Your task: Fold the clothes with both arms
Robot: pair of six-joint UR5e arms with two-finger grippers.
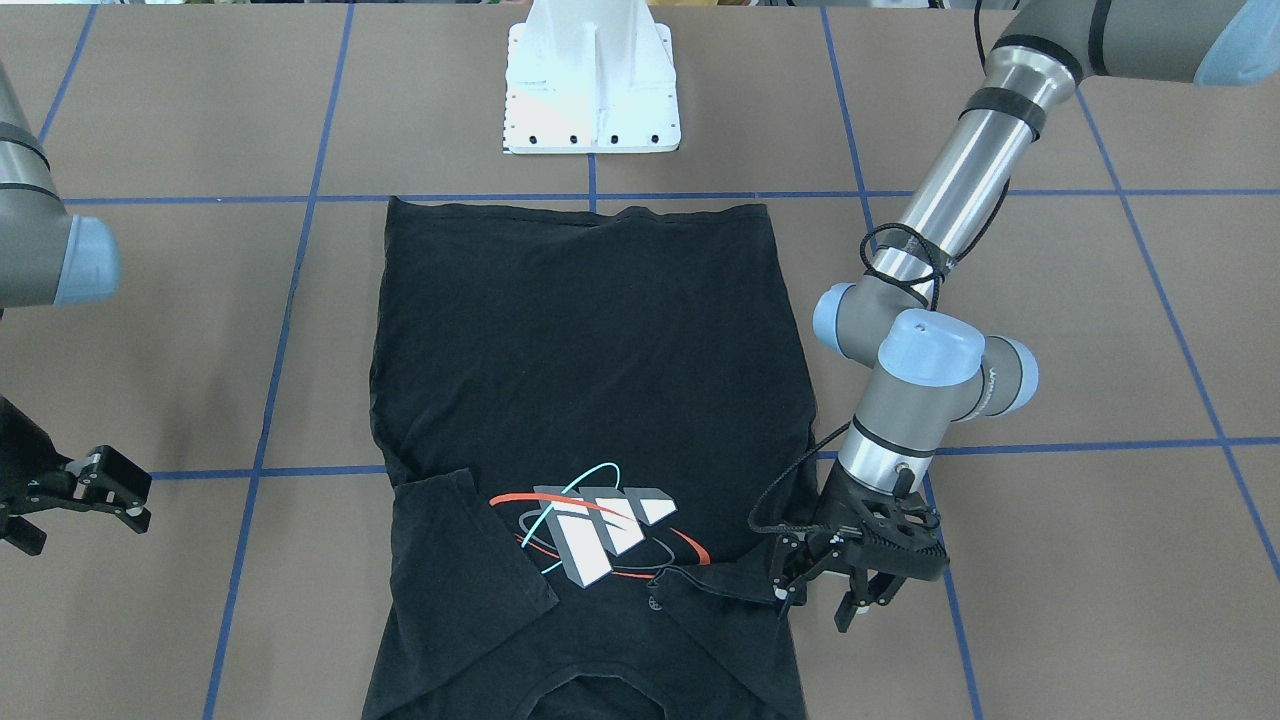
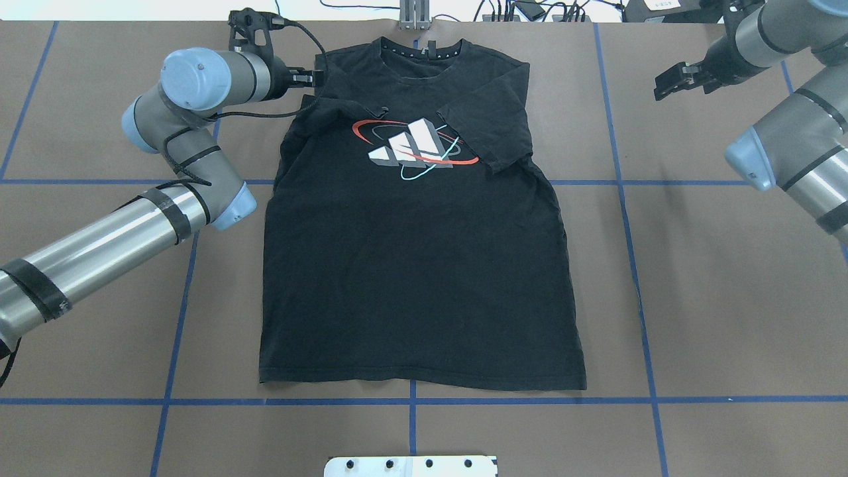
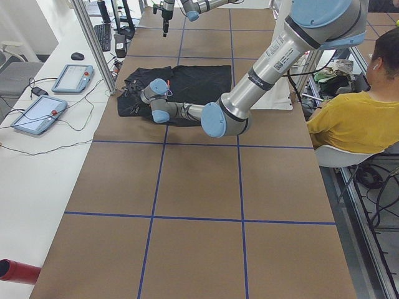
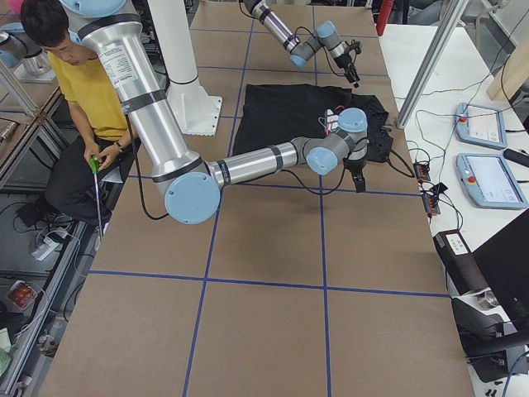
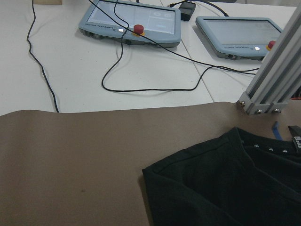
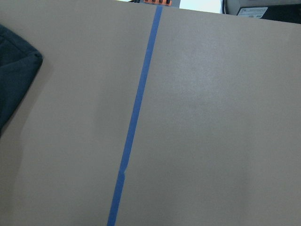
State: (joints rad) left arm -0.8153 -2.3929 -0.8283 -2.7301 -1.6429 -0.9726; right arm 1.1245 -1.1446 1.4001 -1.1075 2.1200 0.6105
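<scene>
Jaws of the left gripper (image 1: 815,605) are spread, tips down at the edge of the T-shirt (image 1: 590,380), just beside a folded-in sleeve (image 1: 720,600). Cannot tell whether they touch cloth. Jaws of the right gripper (image 1: 145,503) are spread too, holding nothing, well apart from the T-shirt on its other side. T-shirt lies flat on the brown tabletop (image 1: 1050,560), print (image 1: 600,530) up (white-grey blocks, red and cyan rings). White base (image 1: 592,90) stands just off its hem.

Overhead: T-shirt (image 2: 411,278) spread lengthwise, both sleeves turned in over the chest. The one on the right gripper's side (image 2: 487,129) reaches the print's edge. Left gripper (image 2: 311,78) at the T-shirt's shoulder, near the collar. Right gripper (image 2: 666,83) level with the collar, clear of the cloth.

Left-end view: left arm (image 3: 262,81) reaches low to the T-shirt (image 3: 187,84). A person (image 3: 355,118) in a yellow top sits off its hem end.

Right-end view: right arm (image 4: 248,161) bends in near the T-shirt (image 4: 289,112), gripper pointing down beside the cloth.

Left wrist view: T-shirt (image 5: 225,183) shoulder and collar fill the lower right. Two pendants (image 5: 131,21) lie on a white desk beyond it.

Right wrist view: only a corner of the T-shirt (image 6: 14,80) at the left edge. A blue tape line (image 6: 136,113) runs beside it.
</scene>
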